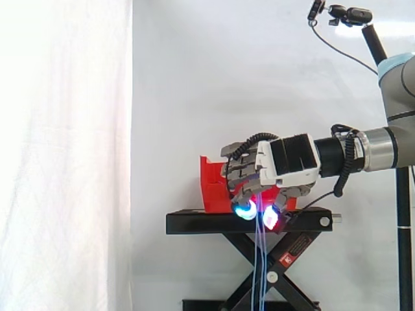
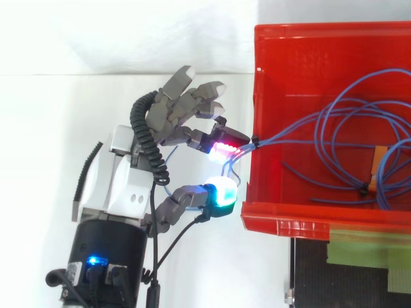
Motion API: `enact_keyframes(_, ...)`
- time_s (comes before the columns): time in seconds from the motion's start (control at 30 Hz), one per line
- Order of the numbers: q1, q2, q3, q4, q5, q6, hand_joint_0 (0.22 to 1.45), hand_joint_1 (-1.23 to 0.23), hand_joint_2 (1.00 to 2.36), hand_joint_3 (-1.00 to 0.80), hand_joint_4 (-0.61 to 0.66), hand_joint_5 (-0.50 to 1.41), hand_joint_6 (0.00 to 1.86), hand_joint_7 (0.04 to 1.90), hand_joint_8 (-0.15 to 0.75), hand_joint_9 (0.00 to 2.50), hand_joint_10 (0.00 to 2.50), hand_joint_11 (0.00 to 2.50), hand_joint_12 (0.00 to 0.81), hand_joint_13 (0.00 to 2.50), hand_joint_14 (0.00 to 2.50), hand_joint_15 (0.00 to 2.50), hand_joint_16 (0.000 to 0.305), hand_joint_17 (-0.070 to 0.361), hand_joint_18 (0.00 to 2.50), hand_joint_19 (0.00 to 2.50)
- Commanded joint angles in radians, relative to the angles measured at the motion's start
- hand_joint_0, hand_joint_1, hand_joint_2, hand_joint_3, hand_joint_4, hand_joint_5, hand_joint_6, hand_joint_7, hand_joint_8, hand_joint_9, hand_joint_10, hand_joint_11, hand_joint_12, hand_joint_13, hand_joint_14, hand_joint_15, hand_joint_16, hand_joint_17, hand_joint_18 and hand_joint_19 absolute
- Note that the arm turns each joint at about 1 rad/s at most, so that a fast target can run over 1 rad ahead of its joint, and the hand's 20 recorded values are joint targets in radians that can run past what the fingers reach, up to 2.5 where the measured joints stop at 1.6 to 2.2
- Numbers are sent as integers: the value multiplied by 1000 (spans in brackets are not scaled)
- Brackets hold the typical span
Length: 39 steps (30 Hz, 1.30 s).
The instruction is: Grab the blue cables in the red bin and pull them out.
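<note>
Nearest the overhead camera was the arm's wrist, and beyond it the hand [image 2: 122, 186], reaching up the picture and to the right towards the red bin [image 2: 308, 221]. Its fingers were curled. One fingertip [image 2: 221, 149] glowed red close against the bin's left wall, and the thumb's pad below it glowed cyan and green. Between them ran the blue cables [image 2: 264, 137], and the hand was still open around them.

From above, the cables crossed the bin's left wall in a tight bunch held by a dark tie. Inside the bin they spread into wide loops over the floor. A small orange tag [image 2: 380, 159] sat among the loops near the right edge. Below the bin, a strip of green tape [image 2: 366, 247] lay on the top of the black stand [image 1: 214, 223].

From the side, the arm [image 1: 389, 146] came in level from the right with the hand in front of the bin, knuckles up and glowing pads turned down at the height of the stand's top. Thin blue strands [image 1: 260, 272] hung straight down from the hand, past the front of the stand and its crossed legs to the bottom edge. A red and white sticker [image 1: 295, 249] was fixed to one leg, its print too small to read. Farther back a small camera [image 1: 353, 14] sat on a black pole, and the white curtain [image 1: 65, 162] hung at the left.
</note>
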Motion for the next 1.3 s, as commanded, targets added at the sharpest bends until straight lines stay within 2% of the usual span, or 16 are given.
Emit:
enact_keyframes(0.0, 0, 1, 0, -2, -1, -4, 770, -961, 1000, -1000, 90, 488, 826, 471, 268, 601, 21, 823, 370, 524, 16, 434, 46, 104, 313, 390)
enact_keyframes(0.07, 0, -1, 0, -3, 0, -6, 769, -959, 1000, -1000, 94, 506, 741, 505, 267, 602, 20, 813, 371, 524, 16, 436, 46, 104, 313, 390)
enact_keyframes(0.13, 0, 1, 0, -2, -1, -4, 767, -957, 1000, -1000, 95, 559, 426, 610, 265, 599, 21, 813, 370, 524, 16, 438, 47, 105, 311, 390)
enact_keyframes(0.2, 0, 1, 0, -2, -1, -4, 766, -958, 1000, -1000, 99, 582, 295, 656, 266, 597, 20, 802, 371, 522, 17, 441, 47, 105, 309, 390)
enact_keyframes(0.23, 0, 1, 0, -2, -3, -4, 766, -957, 1000, -1000, 103, 614, 132, 712, 266, 595, 20, 801, 369, 520, 15, 429, 47, 105, 307, 390)
enact_keyframes(0.47, 0, 1, 0, -11, -3, -37, 769, -959, 1000, -1000, 119, 659, 0, 742, 264, 596, 21, 776, 369, 517, 17, 431, 47, 105, 304, 392)
enact_keyframes(0.8, -3, 1, 0, -38, -4, -57, 779, -965, 1000, -1000, 97, 678, 0, 768, 262, 603, 20, 790, 367, 521, 16, 436, 46, 104, 306, 390)
enact_keyframes(0.83, -3, 1, 0, -41, -4, -58, 779, -966, 1000, -1000, 96, 670, 84, 742, 264, 607, 22, 791, 367, 521, 17, 434, 46, 104, 306, 393)
enact_keyframes(0.93, -3, 1, 0, -46, -4, -60, 781, -965, 1000, -1000, 85, 659, 126, 740, 265, 614, 20, 795, 368, 522, 17, 429, 46, 104, 308, 390)
enact_keyframes(1.0, -4, 1, 0, -46, -4, -60, 782, -965, 1000, -1000, 91, 642, 222, 708, 266, 617, 21, 784, 365, 526, 17, 431, 46, 104, 309, 390)
enact_keyframes(1.27, -7, 1, 0, -45, -6, -60, 786, -958, 1000, -1000, 100, 628, 335, 672, 264, 620, 21, 797, 368, 524, 17, 432, 46, 104, 310, 391)
